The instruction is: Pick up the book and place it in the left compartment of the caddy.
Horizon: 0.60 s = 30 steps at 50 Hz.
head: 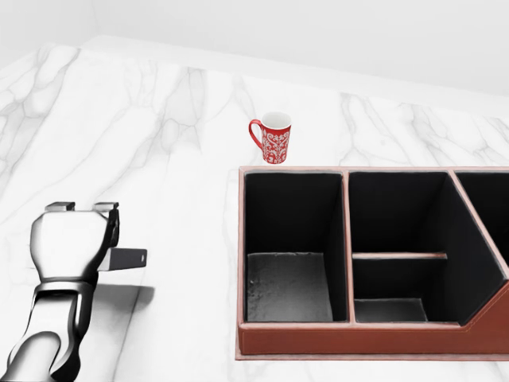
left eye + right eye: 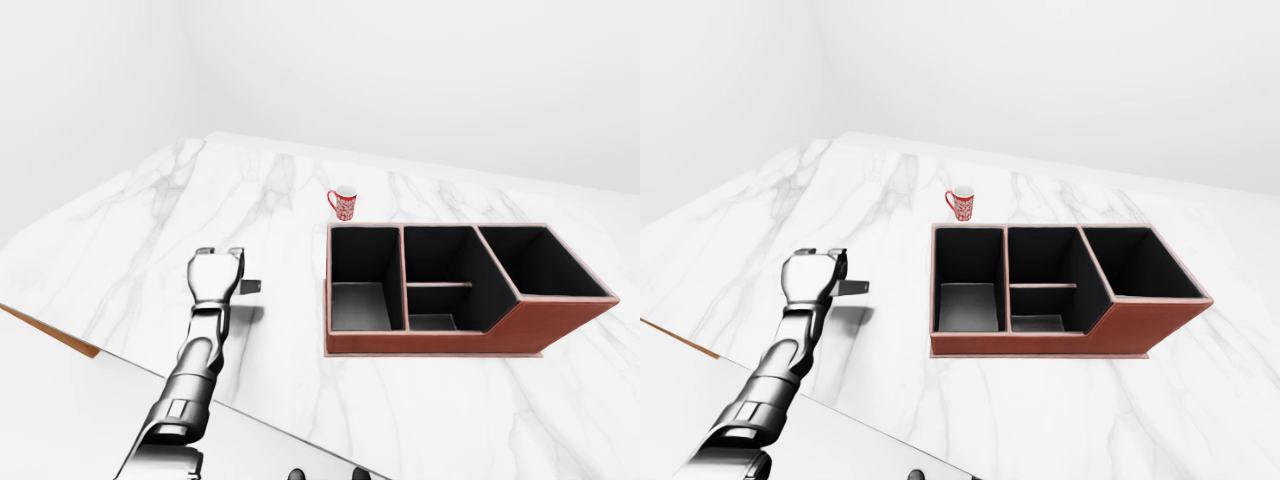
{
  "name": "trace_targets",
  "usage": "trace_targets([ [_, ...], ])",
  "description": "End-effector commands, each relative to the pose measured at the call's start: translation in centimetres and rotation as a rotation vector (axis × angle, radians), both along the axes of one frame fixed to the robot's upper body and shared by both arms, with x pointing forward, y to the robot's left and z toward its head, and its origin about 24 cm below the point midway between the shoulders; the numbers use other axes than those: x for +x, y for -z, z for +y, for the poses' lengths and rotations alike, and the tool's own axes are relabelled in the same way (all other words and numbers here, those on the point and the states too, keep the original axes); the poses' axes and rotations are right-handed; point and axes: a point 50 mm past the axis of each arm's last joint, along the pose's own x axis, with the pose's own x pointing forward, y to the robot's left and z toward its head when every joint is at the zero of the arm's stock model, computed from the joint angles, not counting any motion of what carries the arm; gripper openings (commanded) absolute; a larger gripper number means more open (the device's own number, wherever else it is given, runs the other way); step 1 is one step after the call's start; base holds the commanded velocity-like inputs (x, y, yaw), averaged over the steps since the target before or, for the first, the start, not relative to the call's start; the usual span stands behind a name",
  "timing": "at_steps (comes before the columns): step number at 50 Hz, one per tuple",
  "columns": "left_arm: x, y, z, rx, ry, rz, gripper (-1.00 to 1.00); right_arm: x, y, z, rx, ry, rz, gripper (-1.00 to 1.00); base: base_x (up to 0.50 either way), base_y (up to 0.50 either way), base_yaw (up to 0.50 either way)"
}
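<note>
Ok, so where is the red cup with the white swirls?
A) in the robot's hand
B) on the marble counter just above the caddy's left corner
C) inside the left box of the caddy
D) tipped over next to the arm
B: in the head view the red patterned mug stands upright on the marble counter, just above the top left corner of the brown caddy, with the left hand far off at lower left.
</note>
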Motion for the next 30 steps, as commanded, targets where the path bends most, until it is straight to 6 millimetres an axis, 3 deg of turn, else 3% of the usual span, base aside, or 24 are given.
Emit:
trace_targets([
  [1, -2.2, -5.1, -1.1, 0.073, 0.044, -0.283, -1.0, 0.0, -0.1, 0.1, -0.006, -0.001, 0.002, 1.0, 0.0, 0.0, 0.0],
  [7, -2.4, -6.2, -1.8, 0.086, 0.051, -0.307, -1.0, 0.0, 0.0, 0.1, -0.008, -0.002, 0.006, 1.0, 0.0, 0.0, 0.0],
  [25, -6.5, -12.1, -5.8, 0.124, 0.086, -0.427, -1.0, 0.1, 0.1, 0.1, -0.005, -0.002, 0.012, 1.0, 0.0, 0.0, 0.0],
  [30, -7.0, -12.9, -6.6, 0.135, 0.085, -0.443, -1.0, 0.2, 0.2, 0.0, 0.0, -0.004, 0.015, 1.0, 0.0, 0.0, 0.0],
])
